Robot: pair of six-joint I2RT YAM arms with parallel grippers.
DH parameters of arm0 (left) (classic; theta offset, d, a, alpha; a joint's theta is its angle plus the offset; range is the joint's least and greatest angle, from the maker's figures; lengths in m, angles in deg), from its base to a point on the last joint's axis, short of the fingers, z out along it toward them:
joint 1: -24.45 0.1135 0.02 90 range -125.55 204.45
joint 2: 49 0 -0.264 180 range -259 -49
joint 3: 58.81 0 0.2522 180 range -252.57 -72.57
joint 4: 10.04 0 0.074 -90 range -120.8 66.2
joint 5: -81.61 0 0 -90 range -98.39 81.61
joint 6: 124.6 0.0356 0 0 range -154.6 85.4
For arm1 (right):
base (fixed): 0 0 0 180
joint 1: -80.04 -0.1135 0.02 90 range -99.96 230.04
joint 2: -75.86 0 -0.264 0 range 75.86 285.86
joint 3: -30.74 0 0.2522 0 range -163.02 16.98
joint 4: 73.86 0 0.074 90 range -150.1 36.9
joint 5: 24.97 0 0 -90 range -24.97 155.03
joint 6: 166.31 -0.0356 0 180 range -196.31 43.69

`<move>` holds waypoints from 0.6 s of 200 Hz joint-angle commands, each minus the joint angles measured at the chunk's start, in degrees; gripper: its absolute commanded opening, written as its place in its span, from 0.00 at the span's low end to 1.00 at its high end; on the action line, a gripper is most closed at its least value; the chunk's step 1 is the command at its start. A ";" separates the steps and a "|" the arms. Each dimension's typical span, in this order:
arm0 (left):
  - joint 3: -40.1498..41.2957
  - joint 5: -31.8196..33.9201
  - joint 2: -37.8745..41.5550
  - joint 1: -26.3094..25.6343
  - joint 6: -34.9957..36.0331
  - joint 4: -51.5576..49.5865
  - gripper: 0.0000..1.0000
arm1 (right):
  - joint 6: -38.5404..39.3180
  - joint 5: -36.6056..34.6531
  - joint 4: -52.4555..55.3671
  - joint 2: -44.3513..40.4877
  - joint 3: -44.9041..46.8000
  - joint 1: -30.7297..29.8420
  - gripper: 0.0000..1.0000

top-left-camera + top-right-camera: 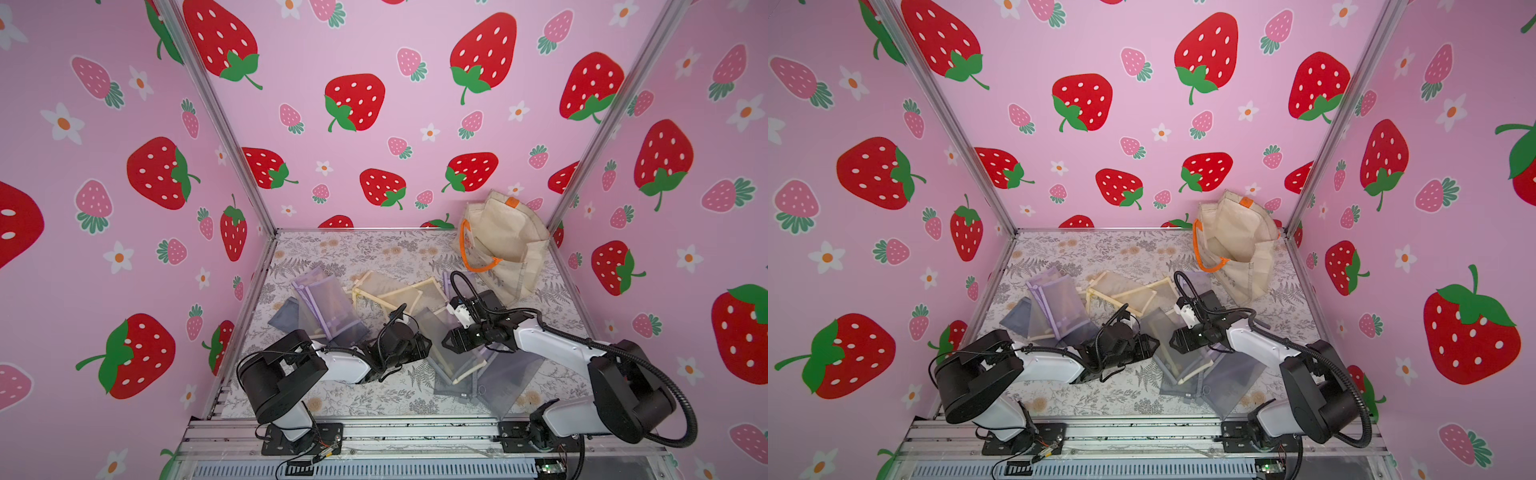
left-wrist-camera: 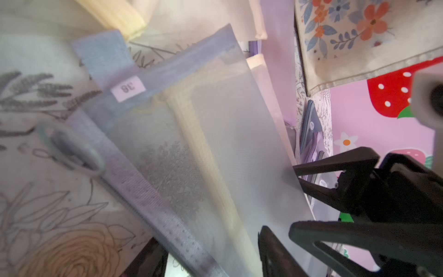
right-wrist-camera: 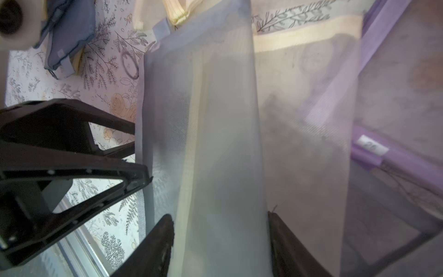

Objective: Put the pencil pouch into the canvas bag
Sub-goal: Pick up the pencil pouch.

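— Step in hand?
— Grasp: left gripper (image 1: 424, 344) and right gripper (image 1: 448, 341) half-closed on either side of the grey mesh pencil pouch (image 1: 453, 363), near centre. Cannot tell whether gripped.
— Next?
— Pinch firmly, lift clear of neighbouring pouches (image 1: 328, 307), carry to the canvas bag (image 1: 507, 245), far right.

Bare table (image 1: 353, 249) runs along the back wall (image 1: 374, 166), from the left wall (image 1: 124, 208) to the bag (image 1: 511, 232): free passage. Another bare strip lies in front, between the left arm (image 1: 340, 368) and right arm (image 1: 540, 338). Pouches (image 1: 328, 307) litter the middle; both arms reach over them, left claw (image 1: 427, 347) and right claw (image 1: 445, 343) nearly tip to tip. The bag's mouth gapes open; the right arm's cable (image 1: 463, 282) loops up near its handle (image 1: 478, 266).
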 commanded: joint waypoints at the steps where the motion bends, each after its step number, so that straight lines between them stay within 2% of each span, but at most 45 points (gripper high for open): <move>1: -0.78 0.63 1.15 0.55 0.24 1.16 0.51 | -1.74 2.48 -3.04 0.71 0.75 -1.33 0.58; 12: -0.73 1.07 1.72 0.78 0.56 0.45 0.44 | -2.02 3.20 -3.72 0.77 0.75 -1.69 0.57; 40: -0.38 1.41 3.21 1.30 2.04 -0.85 0.19 | -2.70 5.89 -5.55 -0.43 1.24 -1.83 0.56; 55: 0.16 1.39 4.71 1.73 3.40 -1.17 0.00 | -2.93 7.37 -5.85 -1.89 1.13 -1.83 0.56; 77: 0.27 1.13 9.11 2.14 8.63 -3.38 0.00 | -3.17 9.16 -5.00 -5.02 0.67 -1.45 0.57; 120: -0.79 -0.96 23.20 2.11 23.99 -12.16 0.00 | -6.64 15.51 -5.05 -14.61 0.47 4.57 0.75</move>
